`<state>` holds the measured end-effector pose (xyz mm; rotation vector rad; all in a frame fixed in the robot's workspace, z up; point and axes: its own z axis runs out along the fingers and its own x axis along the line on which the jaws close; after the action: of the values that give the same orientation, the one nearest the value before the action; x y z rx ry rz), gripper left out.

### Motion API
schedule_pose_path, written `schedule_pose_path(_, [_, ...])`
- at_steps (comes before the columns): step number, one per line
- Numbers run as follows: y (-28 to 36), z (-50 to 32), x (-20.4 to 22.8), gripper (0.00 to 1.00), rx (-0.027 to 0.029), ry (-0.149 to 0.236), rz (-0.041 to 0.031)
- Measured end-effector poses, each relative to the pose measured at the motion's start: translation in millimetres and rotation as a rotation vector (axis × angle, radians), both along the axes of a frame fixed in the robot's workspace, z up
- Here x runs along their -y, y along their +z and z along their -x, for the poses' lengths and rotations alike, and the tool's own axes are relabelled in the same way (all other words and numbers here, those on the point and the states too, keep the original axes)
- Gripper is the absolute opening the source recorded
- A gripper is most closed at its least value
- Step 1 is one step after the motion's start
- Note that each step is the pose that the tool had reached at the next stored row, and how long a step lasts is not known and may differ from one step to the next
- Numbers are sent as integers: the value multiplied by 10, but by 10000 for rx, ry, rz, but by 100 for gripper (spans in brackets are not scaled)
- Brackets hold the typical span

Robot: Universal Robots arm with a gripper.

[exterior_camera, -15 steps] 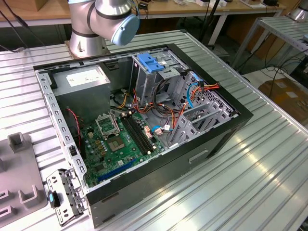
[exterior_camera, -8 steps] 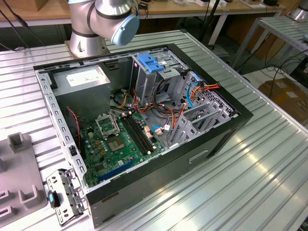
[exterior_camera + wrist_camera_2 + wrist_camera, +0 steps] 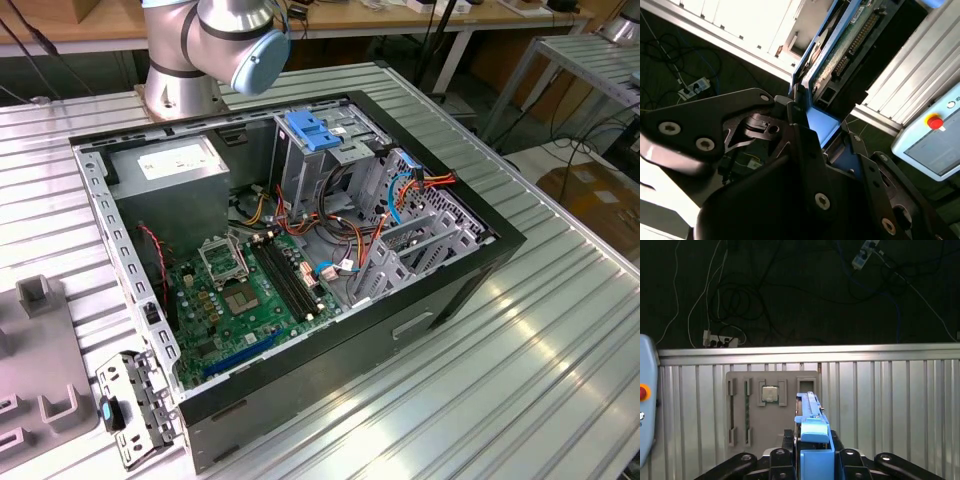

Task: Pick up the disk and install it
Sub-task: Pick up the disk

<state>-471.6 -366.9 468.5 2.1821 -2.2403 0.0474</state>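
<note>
In the exterior view the open case lies on the worktop, its drive cage under a blue latch. We judge the disk must arrive squared to that cage and clear of the loose cables. In the second wrist view the claw is closed on the disk, pinching its blue-railed end, so we want a firm grip that lets nothing pivot. In the first wrist view the disk stands edge-on in the claw, over the worktop near a grey tray, and we would carry it level.
</note>
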Motion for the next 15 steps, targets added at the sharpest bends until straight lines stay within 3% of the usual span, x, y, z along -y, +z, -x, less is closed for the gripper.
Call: schedule_pose_path(15, [104, 0, 0, 37, -8, 1, 17])
